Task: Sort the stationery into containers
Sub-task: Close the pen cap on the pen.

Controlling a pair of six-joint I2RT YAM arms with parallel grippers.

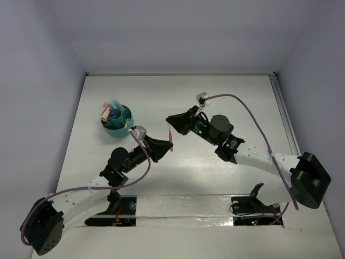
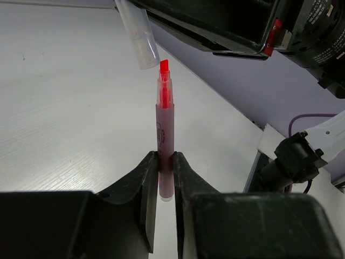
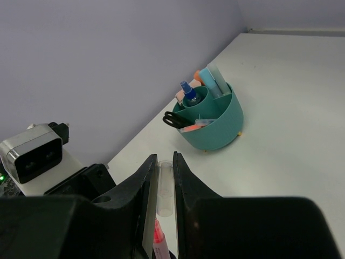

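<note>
My left gripper (image 1: 164,144) (image 2: 165,156) is shut on the lower barrel of a pink marker (image 2: 164,135) with a bare red tip, held above the table. My right gripper (image 1: 171,120) (image 3: 161,159) is shut on a clear cap (image 3: 165,189) (image 2: 139,35), which sits just off the marker's tip (image 3: 160,243). The round teal pot (image 1: 117,121) (image 3: 215,127) stands at the left. It holds a white blue-capped tube (image 3: 188,94), black-handled scissors (image 3: 175,120), an orange-pink marker (image 3: 194,127) and pale blue and orange pens (image 3: 215,81).
The purple left wall runs close behind the pot. A metal rail (image 1: 283,116) lines the table's right edge. The two arms meet tip to tip at mid-table, and the right arm's body (image 2: 226,21) hangs over the marker.
</note>
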